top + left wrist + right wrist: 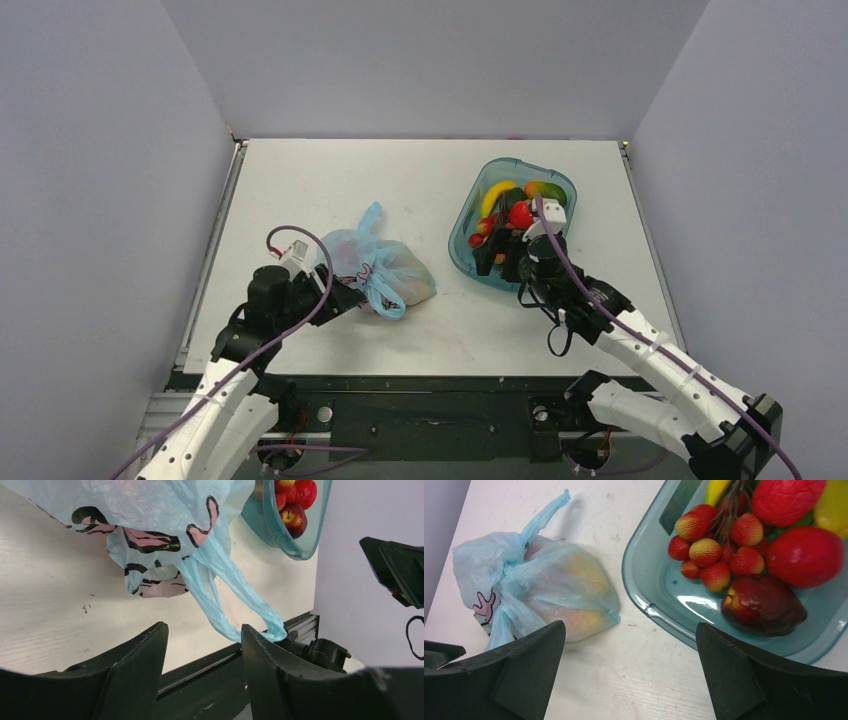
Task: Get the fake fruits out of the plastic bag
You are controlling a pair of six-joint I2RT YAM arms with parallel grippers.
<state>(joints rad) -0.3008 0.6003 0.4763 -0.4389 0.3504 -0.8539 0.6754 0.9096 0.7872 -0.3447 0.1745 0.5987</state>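
The light-blue plastic bag point(378, 262) lies knotted on the table, left of centre. Through its film I see blurred orange-yellow fruit shapes point(583, 575); nothing sharper shows. My left gripper point(345, 298) is open at the bag's near-left side. In the left wrist view the bag point(140, 510) hangs above the open jaws point(202, 635), and one loop handle point(225, 600) reaches down to the right fingertip point(250, 632), outside the gap. My right gripper point(629, 630) is open and empty over the near-left edge of the tub.
A teal transparent tub point(462, 250) stands right of centre. It holds a dark red apple point(761, 605), a strawberry cluster point(714, 545), red round fruits and yellow pieces. The table's near edge and a black rail point(210, 660) run under my left gripper.
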